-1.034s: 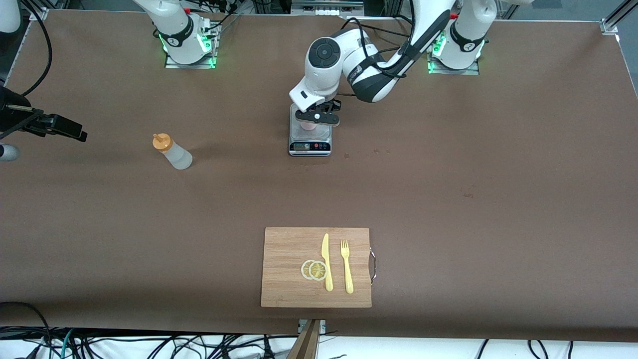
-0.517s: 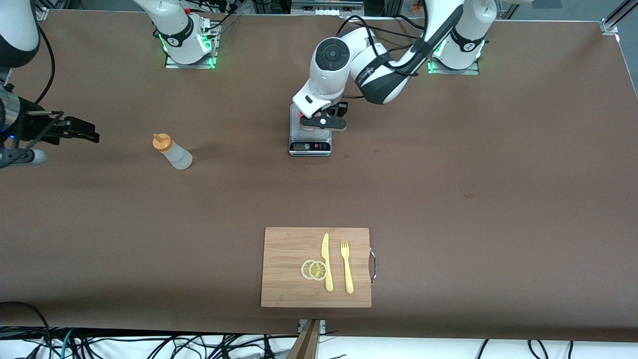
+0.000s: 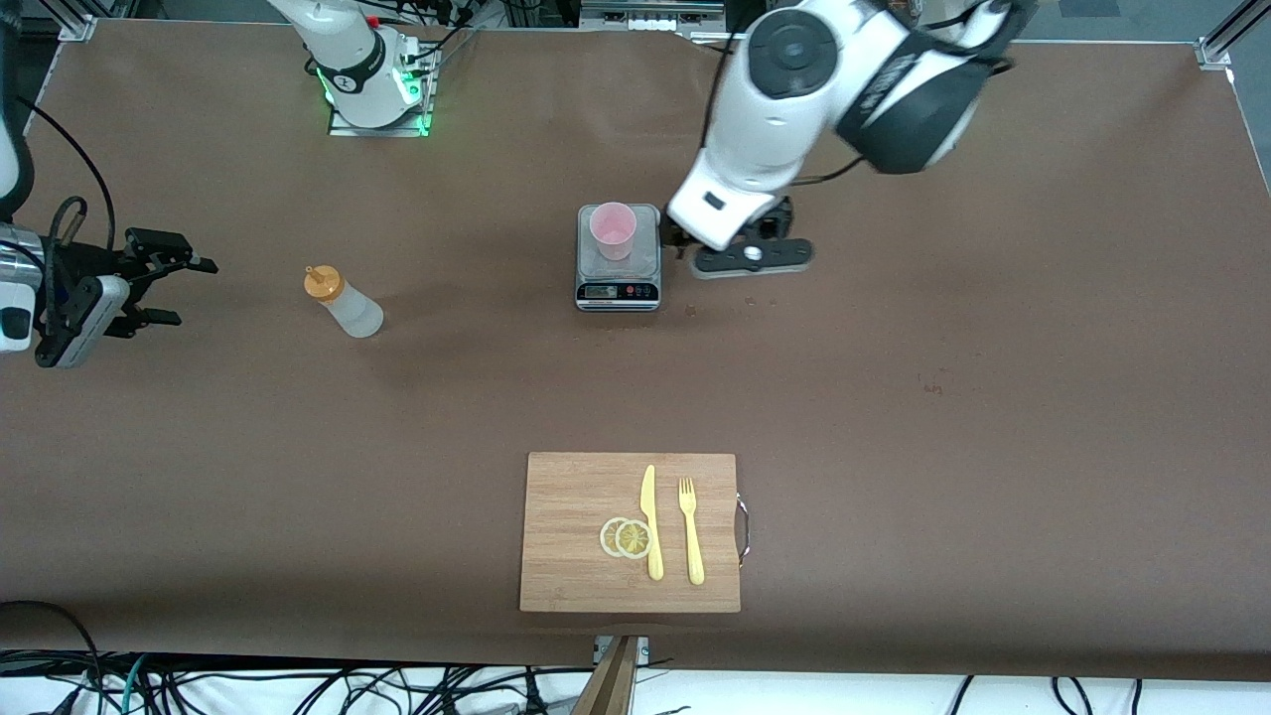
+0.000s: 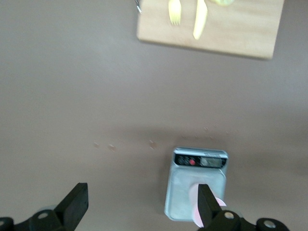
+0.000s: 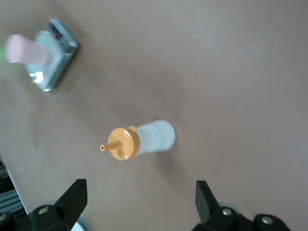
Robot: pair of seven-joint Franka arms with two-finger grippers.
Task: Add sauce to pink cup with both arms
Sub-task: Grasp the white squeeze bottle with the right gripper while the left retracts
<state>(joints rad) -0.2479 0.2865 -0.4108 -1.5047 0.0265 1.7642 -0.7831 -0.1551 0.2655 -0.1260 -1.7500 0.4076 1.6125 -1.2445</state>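
The pink cup point(image 3: 613, 228) stands upright on a small silver scale point(image 3: 643, 262). My left gripper point(image 3: 750, 260) hangs open and empty over the table beside the scale, toward the left arm's end. In the left wrist view the gripper point(image 4: 142, 207) frames bare table, and one finger partly covers the cup point(image 4: 194, 210). The sauce bottle point(image 3: 343, 303), whitish with an orange nozzle cap, stands toward the right arm's end. My right gripper point(image 3: 189, 290) is open and empty, apart from the bottle, closer to that end. In the right wrist view the gripper point(image 5: 139, 199) faces the bottle point(image 5: 144, 139).
A wooden cutting board point(image 3: 576, 497) lies near the front edge with a yellow knife point(image 3: 650, 521), a yellow fork point(image 3: 690, 531) and two lemon slices point(image 3: 626, 537). The scale point(image 5: 60, 43) and cup point(image 5: 26, 50) also show in the right wrist view.
My left gripper has left the cup on the scale, risen and moved toward the left arm's end, uncovering the cup. My right gripper has moved in toward the sauce bottle.
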